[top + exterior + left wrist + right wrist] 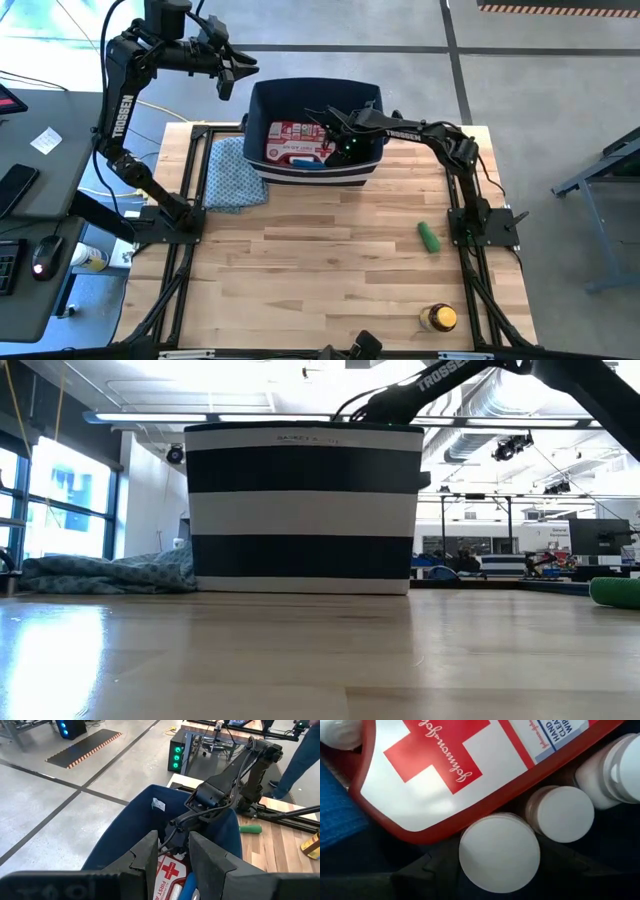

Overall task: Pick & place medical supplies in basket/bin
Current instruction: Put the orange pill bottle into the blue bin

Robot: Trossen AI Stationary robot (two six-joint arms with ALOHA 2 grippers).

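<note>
The navy bin stands at the table's far side; the low view shows its striped wall. In it lie the red first-aid kit, a blue cylinder and white bottles. My right gripper reaches down into the bin, and a white-capped bottle sits between its fingers. My left gripper hangs open and empty, high over the bin's far left corner. A green cylinder and a yellow-capped amber bottle lie on the table. My right gripper has the white-capped bottle between its two fingers, one at each side of the bottle just below the cap. The fingers come from above, slanting down into the bin. The cap faces the wrist camera. The bottle's lower part is hidden.
A blue-green patterned cloth lies bunched left of the bin, against its wall. A person's leg shows beyond the table's right side. A desk with a mouse and phone stands left of the table. Bare wood lies near of the bin.
</note>
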